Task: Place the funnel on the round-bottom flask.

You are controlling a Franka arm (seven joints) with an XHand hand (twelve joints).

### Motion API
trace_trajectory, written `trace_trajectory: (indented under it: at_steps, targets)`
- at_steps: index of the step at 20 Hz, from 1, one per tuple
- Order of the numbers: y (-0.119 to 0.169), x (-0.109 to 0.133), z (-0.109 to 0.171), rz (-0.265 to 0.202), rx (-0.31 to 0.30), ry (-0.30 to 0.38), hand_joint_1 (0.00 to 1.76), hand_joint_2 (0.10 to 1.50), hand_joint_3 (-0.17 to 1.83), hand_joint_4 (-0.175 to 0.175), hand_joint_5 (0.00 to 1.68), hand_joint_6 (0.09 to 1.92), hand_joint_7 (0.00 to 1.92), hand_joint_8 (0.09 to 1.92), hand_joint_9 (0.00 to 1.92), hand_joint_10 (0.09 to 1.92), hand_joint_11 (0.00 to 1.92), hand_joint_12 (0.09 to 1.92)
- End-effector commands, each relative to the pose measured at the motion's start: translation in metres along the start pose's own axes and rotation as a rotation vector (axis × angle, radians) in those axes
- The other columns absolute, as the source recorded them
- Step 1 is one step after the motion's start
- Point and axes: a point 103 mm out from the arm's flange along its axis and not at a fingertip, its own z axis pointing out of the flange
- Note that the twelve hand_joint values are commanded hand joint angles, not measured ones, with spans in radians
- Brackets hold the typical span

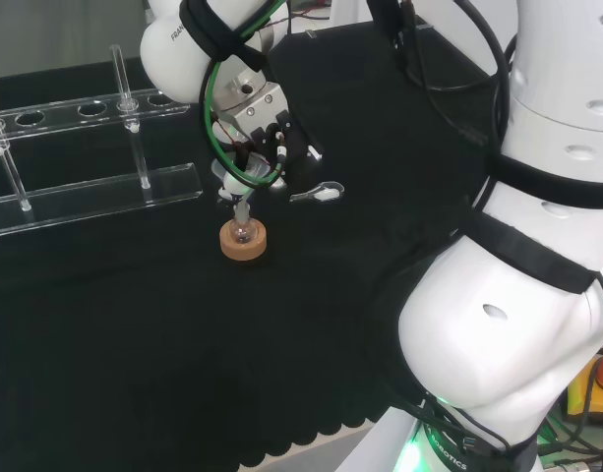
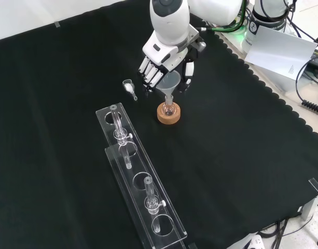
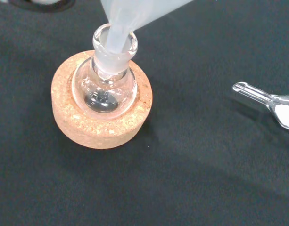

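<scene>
Clear tube rack (image 2: pixel 140 181) on black cloth (image 2: pixel 242 155); small glass scoop (image 2: pixel 129 87) near it.

Funnel (image 3: pixel 135 14) stem in flask (image 3: pixel 104 84) neck

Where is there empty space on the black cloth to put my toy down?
In the front view, the black cloth lies bare right of the clear plastic tube rack, and also left of the rack. It is crowded where the black and white hand holds the translucent funnel over the cork ring, beside the small glass scoop.
</scene>
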Motion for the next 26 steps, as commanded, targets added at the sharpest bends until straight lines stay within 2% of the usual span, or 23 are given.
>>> trace_trajectory:
  at_steps: [1, 6, 15, 20, 26]
  targets:
    - [-0.001, 0.0, 0.003, -0.006, 0.004, 0.009, 0.64, 0.74, 0.44, -0.075, 0.35, 0.47, 0.36, 0.78, 0.7, 0.62, 0.54, 1.23]
    - [-0.005, -0.002, 0.001, -0.011, 0.0, 0.019, 0.62, 0.73, 0.44, -0.073, 0.34, 0.4, 0.32, 0.78, 0.65, 0.63, 0.5, 1.26]
    - [-0.022, -0.009, -0.022, -0.016, -0.09, 0.037, 0.47, 0.72, 0.37, -0.07, 0.33, 0.25, 0.26, 0.78, 0.53, 0.67, 0.41, 1.3]
    - [-0.037, -0.021, -0.043, 0.003, -0.145, 0.054, 0.44, 0.73, 0.31, -0.063, 0.35, 0.18, 0.19, 0.76, 0.38, 0.7, 0.28, 1.35]
    - [-0.057, -0.045, -0.059, 0.039, -0.195, 0.08, 0.47, 0.76, 0.29, -0.063, 0.37, 0.16, 0.2, 0.76, 0.39, 0.71, 0.27, 1.36]
